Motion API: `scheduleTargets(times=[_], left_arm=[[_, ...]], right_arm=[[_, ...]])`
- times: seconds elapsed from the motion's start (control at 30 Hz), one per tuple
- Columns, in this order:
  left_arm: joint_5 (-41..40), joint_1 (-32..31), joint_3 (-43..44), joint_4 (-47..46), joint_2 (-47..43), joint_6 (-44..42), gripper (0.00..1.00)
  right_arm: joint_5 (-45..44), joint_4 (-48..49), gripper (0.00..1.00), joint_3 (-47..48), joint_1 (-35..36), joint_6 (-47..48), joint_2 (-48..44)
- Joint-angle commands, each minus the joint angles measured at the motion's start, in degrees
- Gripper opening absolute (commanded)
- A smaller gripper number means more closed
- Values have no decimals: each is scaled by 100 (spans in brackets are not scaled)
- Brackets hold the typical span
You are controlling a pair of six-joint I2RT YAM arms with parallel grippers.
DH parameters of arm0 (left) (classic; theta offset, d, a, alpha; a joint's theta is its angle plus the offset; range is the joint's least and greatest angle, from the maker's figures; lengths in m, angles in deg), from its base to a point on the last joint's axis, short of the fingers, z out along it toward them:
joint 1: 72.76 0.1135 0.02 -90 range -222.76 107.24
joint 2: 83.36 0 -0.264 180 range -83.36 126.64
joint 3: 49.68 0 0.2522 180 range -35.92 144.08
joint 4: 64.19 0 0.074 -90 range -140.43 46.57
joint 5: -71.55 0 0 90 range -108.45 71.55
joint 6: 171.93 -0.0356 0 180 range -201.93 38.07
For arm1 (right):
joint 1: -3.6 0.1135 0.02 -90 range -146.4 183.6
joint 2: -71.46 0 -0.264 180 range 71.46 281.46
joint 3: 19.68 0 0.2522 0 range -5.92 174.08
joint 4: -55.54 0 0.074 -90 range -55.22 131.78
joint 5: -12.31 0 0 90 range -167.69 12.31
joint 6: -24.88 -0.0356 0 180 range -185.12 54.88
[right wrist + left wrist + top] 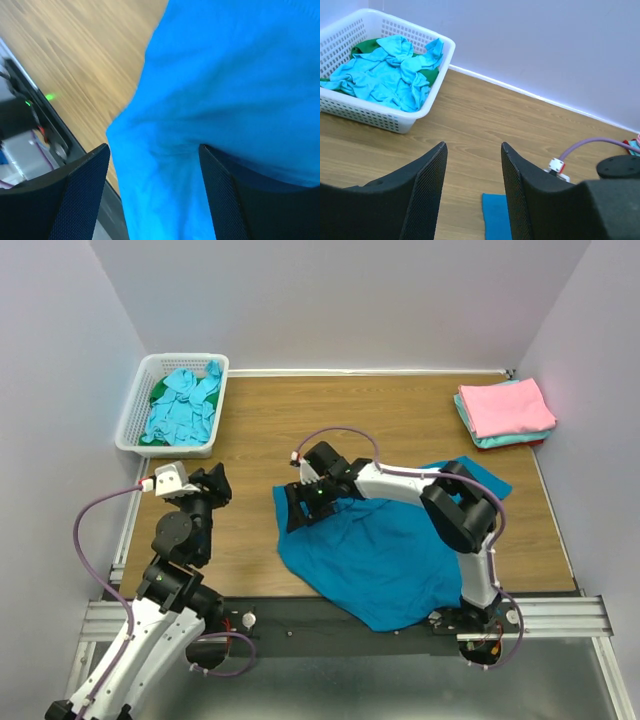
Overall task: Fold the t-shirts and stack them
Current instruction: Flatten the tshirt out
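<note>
my right claw (pixel 155 197) is standing spread, its two fingers (pixel 82 200) straddling a raised wrinkle of the deep teal-blue t-shirt (pixel 240 75). the cloth is lying between the fingers but is not being pinched; whether the pads are touching it i cannot tell. in the top view this claw is sitting at the shirt's left edge, close to a corner.

my left claw (pixel 472 190) is also standing spread and is holding nothing. bare bench (pixel 485 125) is showing through the gap, and one small corner of the teal-blue shirt is peeking in just beyond the fingertips.

the teal-blue shirt is lying open and rumpled on the near middle of the bench, its lower hem draping over the front edge beside my right arm's base. it is looking thin, limp and light. it is likely to sag and bunch when lifted, not hold a shape, so a single pinch in the middle is likely to drag a wad. better hold: the edge or a corner, pinched through both layers, with the left claw taking the matching corner to keep the fold line straight.

further out, a folded stack topped by a pink t-shirt (pixel 505 405) is resting at the far right. the white basket (pixel 133 415) at the far left is holding a pale turquoise t-shirt (pixel 185 405) over a green t-shirt (pixel 160 390).
</note>
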Motion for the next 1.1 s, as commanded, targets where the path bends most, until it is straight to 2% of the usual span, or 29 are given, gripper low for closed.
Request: scheduleTargets(times=[0.0, 0.1, 0.23, 0.4, 0.43, 0.53, 0.67, 0.73, 0.77, 0.8, 0.87, 0.9, 1.07], left_arm=[[-325, 22, -30, -124, 90, -113, 54], [-474, 22, 58, -71, 266, -157, 54], [-466, 40, 94, -36, 328, -166, 54], [-413, 40, 58, -80, 258, -157, 54], [-413, 40, 50, -80, 249, -166, 54], [-378, 31, 50, -80, 258, -175, 54], [-369, 40, 67, -80, 284, -175, 54], [-334, 48, 67, -71, 284, -183, 54], [-325, 49, 67, -71, 275, -166, 54], [-316, 40, 59, -71, 267, -166, 54], [-290, 57, 58, -80, 258, -157, 54], [-307, 66, 58, -80, 266, -157, 54], [-202, 84, 58, -98, 337, -157, 54]], right_arm=[[-277, -32, 79, 515, -1, 106, 698], [-673, -41, 79, 1016, -133, 124, 1147], [-1192, -32, 79, 1973, -703, -17, 1840], [-1211, -85, 80, 3853, -1644, -307, 2859], [-1132, -111, 80, 4448, -1723, -316, 2940], [-1000, -138, 82, 4918, -1873, -228, 2775], [-973, -138, 82, 4245, -1873, 79, 1713], [-982, -138, 82, 2765, -1873, 141, 907], [-965, -138, 81, 2757, -1873, 150, 649], [-938, -146, 80, 2018, -1865, 159, 412], [-868, -164, 75, 1240, -1865, 185, -298], [-850, -173, 69, 558, -1839, 185, -546], [-666, -234, 55, -818, -1496, 106, -1488]])
